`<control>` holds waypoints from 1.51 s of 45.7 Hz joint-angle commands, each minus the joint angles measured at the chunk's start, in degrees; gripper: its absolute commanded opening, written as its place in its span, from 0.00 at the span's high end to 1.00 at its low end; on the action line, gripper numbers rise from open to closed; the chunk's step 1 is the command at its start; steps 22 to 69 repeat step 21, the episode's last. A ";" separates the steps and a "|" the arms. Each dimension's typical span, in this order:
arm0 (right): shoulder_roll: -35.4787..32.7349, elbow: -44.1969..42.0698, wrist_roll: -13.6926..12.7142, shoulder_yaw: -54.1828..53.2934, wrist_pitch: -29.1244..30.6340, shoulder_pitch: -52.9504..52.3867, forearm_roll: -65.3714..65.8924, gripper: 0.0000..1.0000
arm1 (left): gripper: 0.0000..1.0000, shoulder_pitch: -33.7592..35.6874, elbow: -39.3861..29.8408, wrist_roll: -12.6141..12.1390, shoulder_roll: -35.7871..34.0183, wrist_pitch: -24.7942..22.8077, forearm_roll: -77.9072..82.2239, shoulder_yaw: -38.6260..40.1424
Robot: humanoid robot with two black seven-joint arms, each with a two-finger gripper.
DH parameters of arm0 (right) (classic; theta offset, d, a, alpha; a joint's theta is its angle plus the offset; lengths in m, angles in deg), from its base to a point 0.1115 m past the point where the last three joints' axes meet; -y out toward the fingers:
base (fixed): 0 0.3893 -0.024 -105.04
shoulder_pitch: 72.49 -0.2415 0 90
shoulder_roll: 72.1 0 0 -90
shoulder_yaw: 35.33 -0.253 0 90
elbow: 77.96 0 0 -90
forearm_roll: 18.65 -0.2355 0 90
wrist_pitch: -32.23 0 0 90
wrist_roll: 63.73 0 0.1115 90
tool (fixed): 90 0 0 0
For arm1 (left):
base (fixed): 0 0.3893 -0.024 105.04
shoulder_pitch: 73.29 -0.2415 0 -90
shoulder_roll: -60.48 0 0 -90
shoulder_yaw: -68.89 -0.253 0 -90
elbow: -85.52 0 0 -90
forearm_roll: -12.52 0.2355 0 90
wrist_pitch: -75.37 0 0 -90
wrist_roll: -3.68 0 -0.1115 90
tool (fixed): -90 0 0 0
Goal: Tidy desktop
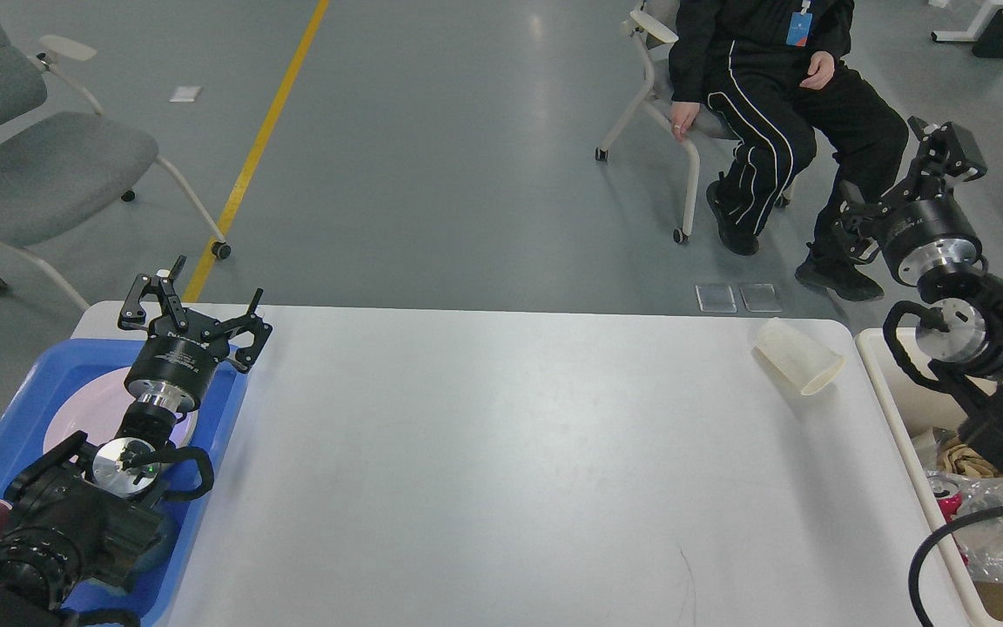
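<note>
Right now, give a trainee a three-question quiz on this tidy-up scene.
1. True or false: the paper cup stands upright on the desktop.
2. Which gripper hangs over the blue tray: A left, B right?
3. Fill in: the cream bin sits off the desktop's ____ end.

Key: 1 false, it lies on its side. 2 A, the left gripper, open; the right gripper is raised beyond the bin. 3 right.
</note>
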State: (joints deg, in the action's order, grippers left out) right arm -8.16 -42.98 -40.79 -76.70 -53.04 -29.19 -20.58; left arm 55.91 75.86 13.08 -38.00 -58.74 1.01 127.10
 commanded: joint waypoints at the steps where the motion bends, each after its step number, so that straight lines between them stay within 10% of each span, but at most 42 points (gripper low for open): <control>1: 1.19 0.61 9.39 -0.55 0.19 4.42 0.26 0.00 | 0.04 0.00 -0.02 0.00 -0.05 0.00 0.00 -0.02; 8: 1.37 4.99 15.29 0.24 0.63 10.66 1.58 0.00 | 0.04 0.00 0.07 0.00 -0.05 0.00 0.00 0.07; 69: 3.12 10.63 15.20 0.42 0.72 15.15 5.89 0.00 | 0.04 0.00 -0.02 0.00 -0.05 0.00 0.00 0.07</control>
